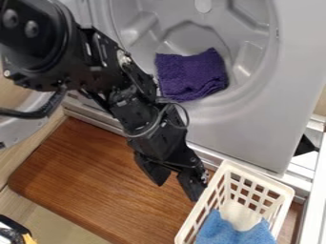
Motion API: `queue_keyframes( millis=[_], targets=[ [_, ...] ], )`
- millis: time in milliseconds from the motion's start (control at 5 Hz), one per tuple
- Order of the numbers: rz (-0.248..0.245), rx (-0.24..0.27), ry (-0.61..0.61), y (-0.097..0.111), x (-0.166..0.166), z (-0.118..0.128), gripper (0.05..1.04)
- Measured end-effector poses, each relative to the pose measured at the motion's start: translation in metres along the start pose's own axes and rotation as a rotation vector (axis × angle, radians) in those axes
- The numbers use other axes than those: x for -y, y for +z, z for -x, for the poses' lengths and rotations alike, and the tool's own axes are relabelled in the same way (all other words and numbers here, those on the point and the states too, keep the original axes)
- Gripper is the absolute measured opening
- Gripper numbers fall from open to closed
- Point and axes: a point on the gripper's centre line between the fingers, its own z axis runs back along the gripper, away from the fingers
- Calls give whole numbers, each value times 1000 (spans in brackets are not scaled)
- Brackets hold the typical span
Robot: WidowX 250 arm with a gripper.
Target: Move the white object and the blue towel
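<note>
My gripper [176, 189] hangs over the wooden board, just left of the white basket [224, 167]. Its two fingers are spread apart with nothing between them. Inside the basket, the white object [240, 215] lies against the lattice wall. The blue towel [235, 232] is bunched in the basket's lower part, touching the white object and covering its lower edge. Part of the towel runs past the bottom edge of the view.
A purple cloth [192, 75] lies in the round recess of the grey machine [255, 119] at the top. Below it is a brown wooden board [96, 176]. A black and yellow item [14, 232] sits at the lower left corner.
</note>
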Motion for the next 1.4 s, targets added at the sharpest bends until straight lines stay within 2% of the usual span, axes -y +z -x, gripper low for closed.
queue_keyframes(
  millis=[200,400,800,1000,1200,1400],
  targets=[
    [4,-13,9,-4,-1,2,1001],
    [25,-25,-39,-29,1,-9,1001],
    [-45,-35,-77,-63,-1,-16,1001],
    [-102,-20,-85,-72,0,-17,949],
    [-170,-30,-97,-87,-2,-12,663],
    [-248,-26,-78,-89,1,-14,361]
  ],
)
